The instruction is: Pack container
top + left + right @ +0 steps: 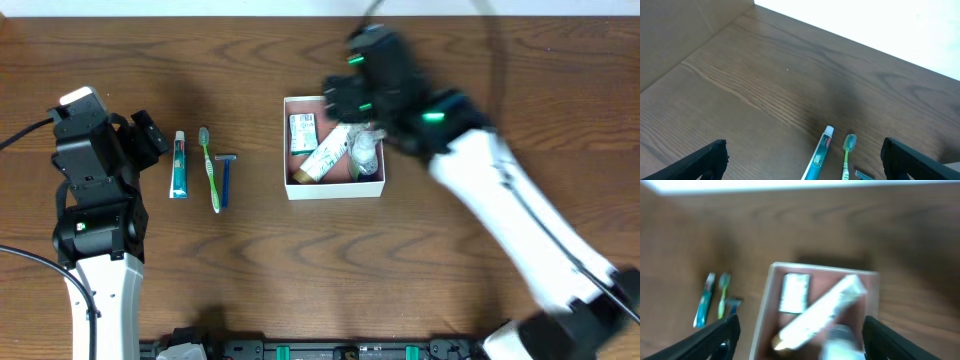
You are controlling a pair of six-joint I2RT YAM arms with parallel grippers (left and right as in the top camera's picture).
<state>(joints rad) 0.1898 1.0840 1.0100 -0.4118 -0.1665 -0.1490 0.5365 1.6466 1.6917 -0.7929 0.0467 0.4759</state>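
Your right hand hovers spread wide and empty over the container at mid-bench, suited to dropping in. Your left hand, equally open, faces 3 unpacked items: toothpaste, toothbrush, razor.

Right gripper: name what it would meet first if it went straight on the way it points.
Probably the white tube lying slantwise in the container, in line with the open right gripper; the blur leaves the depth unsure.

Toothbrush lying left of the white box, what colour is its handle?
Bright green handle on the slim plastic toothbrush, clearest in the overhead view.
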